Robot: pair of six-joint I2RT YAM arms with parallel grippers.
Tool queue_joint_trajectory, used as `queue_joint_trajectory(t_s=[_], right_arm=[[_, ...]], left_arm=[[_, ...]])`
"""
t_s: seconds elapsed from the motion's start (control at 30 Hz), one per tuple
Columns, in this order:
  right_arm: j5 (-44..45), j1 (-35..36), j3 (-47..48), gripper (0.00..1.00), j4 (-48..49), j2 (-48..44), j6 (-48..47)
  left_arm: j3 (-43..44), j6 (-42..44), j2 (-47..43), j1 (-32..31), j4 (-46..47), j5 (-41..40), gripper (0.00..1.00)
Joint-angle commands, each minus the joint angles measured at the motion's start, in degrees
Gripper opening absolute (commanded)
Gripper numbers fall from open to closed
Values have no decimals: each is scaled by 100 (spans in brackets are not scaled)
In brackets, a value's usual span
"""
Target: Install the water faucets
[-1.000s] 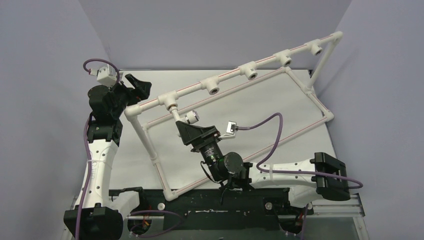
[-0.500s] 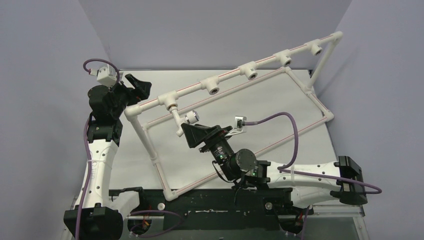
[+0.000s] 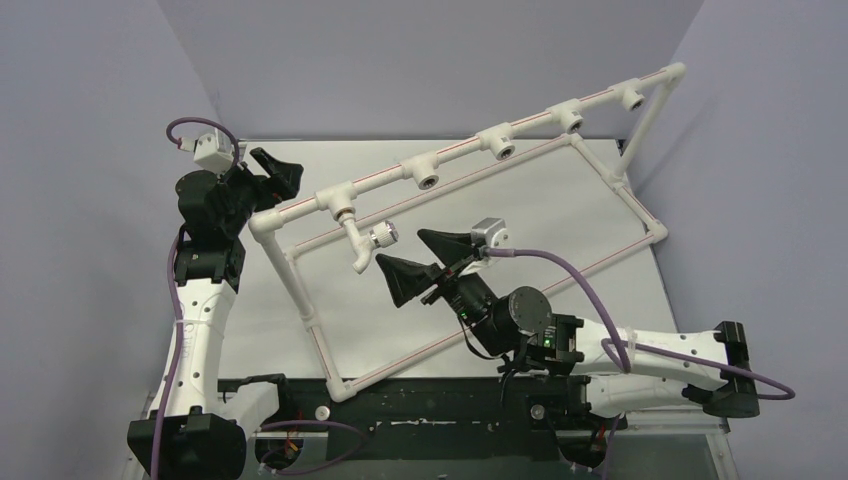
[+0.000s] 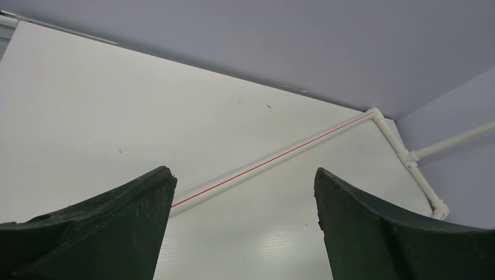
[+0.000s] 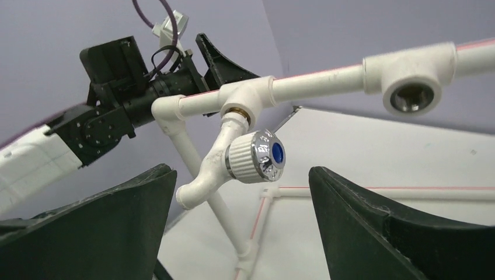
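Toward the near middle of the desk (image 3: 520, 215), the right gripper (image 3: 402, 248) hovers with its fingers (image 5: 105, 233) spread wide and empty, pointed at the water faucet (image 3: 360, 242) but just apart from it. The faucet sits with its brass end in the leftmost tee of the pipe frame (image 3: 460, 152), spout hanging down, its blue-centred knob (image 5: 257, 156) facing the right wrist camera, so one installation looks done. Beyond it, near the far left corner, the left gripper (image 3: 280, 172) is likewise wide open, holding nothing, beside the frame's corner post. Along the rail toward the far right corner, four tee sockets (image 3: 428, 180) gape empty. No spare faucet shows, so most of the job seemingly remains.
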Motion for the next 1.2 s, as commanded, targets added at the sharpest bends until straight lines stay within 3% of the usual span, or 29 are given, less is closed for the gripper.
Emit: queue_joint_trajectory(t_s=[0.0, 0.3, 0.47, 0.77, 1.0, 1.17], right_arm=[[-881, -34, 548, 87, -491, -243, -2142], [-2551, -35, 1193, 90, -1652, -342, -4828], [-2635, 0, 1563, 91, -2236, -177, -6014], [-2087, 420, 1911, 94, -2790, 240, -7922], [-913, 661, 2163, 94, -3246, 848, -9253], [-303, 676, 2044, 94, -3047, 1197, -9998]], left_arm=[[94, 25, -35, -1, 300, 42, 87], [93, -3, -3, -1, 321, 65, 87], [90, -1, -1, -10, 318, 71, 87], [95, -8, -2, -12, 306, 90, 87], [94, 0, -5, -20, 307, 85, 87], [97, -1, -7, -16, 305, 82, 87]])
